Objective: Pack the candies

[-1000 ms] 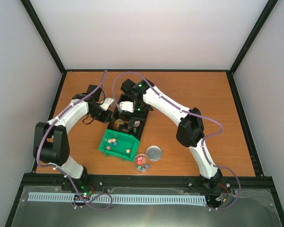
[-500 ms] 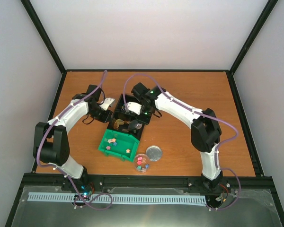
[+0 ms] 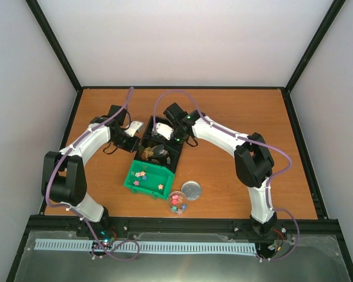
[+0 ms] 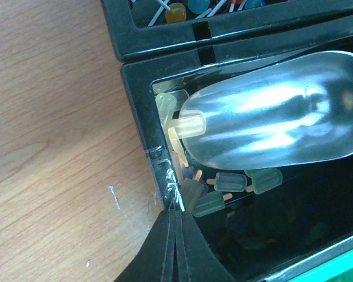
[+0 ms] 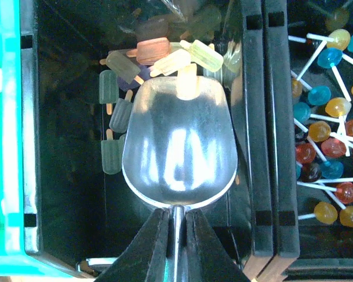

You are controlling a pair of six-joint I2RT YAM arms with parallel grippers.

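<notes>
From above, my right gripper (image 3: 165,136) is in the black tray (image 3: 177,155), but the star candies (image 3: 142,175) lie in the green bin (image 3: 142,192), so I may load the wrong sweets. My right arm stretches forward-left and my left arm is folded.

Left wrist: my left gripper (image 4: 175,235) is pressed shut at the tray wall.

Right wrist: it clamps the scoop (image 5: 179,147) by its handle, and a popsicle sweet (image 5: 188,88) on the lip could tip off.

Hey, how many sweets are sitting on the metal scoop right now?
1: a pale yellow popsicle-shaped sweet on the front lip of the scoop; the rest lie in the black tray around it.
</notes>
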